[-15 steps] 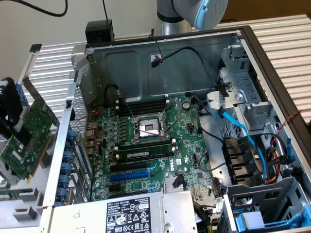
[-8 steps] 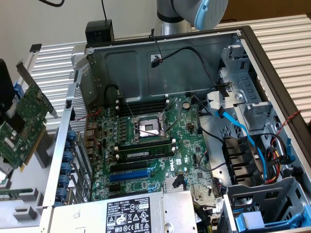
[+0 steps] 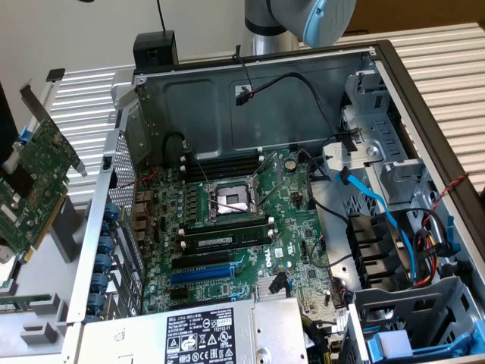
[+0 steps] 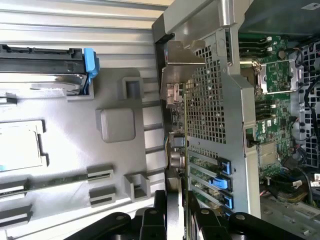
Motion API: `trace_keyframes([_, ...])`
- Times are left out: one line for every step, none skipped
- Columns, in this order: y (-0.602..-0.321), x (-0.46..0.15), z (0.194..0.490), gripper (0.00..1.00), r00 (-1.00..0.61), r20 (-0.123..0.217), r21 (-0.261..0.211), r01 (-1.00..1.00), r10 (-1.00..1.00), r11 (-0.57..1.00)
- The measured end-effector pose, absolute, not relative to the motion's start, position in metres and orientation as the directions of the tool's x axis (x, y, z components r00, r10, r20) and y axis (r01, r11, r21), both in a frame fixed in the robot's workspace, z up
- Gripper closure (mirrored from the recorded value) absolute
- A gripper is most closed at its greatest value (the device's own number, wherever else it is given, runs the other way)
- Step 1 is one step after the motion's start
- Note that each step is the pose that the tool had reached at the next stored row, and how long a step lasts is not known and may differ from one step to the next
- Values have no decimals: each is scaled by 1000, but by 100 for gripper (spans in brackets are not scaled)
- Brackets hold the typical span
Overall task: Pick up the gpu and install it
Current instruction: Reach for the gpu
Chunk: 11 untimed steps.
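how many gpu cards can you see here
1. The gpu is outside the computer case, at the exterior view's left, tilted, held in the gripper beside the rear panel. The motherboard slots look unfilled, though part of it is hidden.

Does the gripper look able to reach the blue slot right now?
Probably not directly: the gripper holds the gpu outside the perforated wall, which stands between it and the blue slot.

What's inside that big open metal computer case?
Inside the computer case: a green motherboard, its processor socket, dark memory sticks, and black and blue cables. The labelled silver box covers one edge of the board, so what lies under it is hidden.
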State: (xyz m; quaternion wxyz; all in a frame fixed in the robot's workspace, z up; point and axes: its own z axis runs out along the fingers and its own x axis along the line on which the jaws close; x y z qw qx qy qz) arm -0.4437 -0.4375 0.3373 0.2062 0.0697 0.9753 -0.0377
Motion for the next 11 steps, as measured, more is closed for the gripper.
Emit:
trace_keyframes([-438, -444, 338, 73, -906, -406, -38, 152, 123, 988])
trace_keyframes([-438, -444, 338, 73, -905, -405, -30, 152, 127, 988])
trace_keyframes([-438, -444, 339, 73, -905, -403, -20, 153, 132, 988])
trace_keyframes([-438, -444, 339, 73, -905, -402, -9, 155, 138, 988])
trace_keyframes([-438, -444, 339, 73, -905, -400, 2, 158, 146, 987])
trace_keyframes([-438, -445, 339, 73, -904, -399, 12, 162, 153, 987])
trace_keyframes([-437, -445, 340, 73, -904, -397, 22, 165, 160, 986])
trace_keyframes([-437, -446, 340, 73, -904, -396, 28, 166, 163, 986])
trace_keyframes([-437, -446, 340, 73, -903, -396, 29, 166, 163, 986])
trace_keyframes([-437, -446, 340, 73, -904, -396, 29, 166, 163, 986])
trace_keyframes([-437, -446, 340, 73, -904, -396, 29, 166, 163, 986])
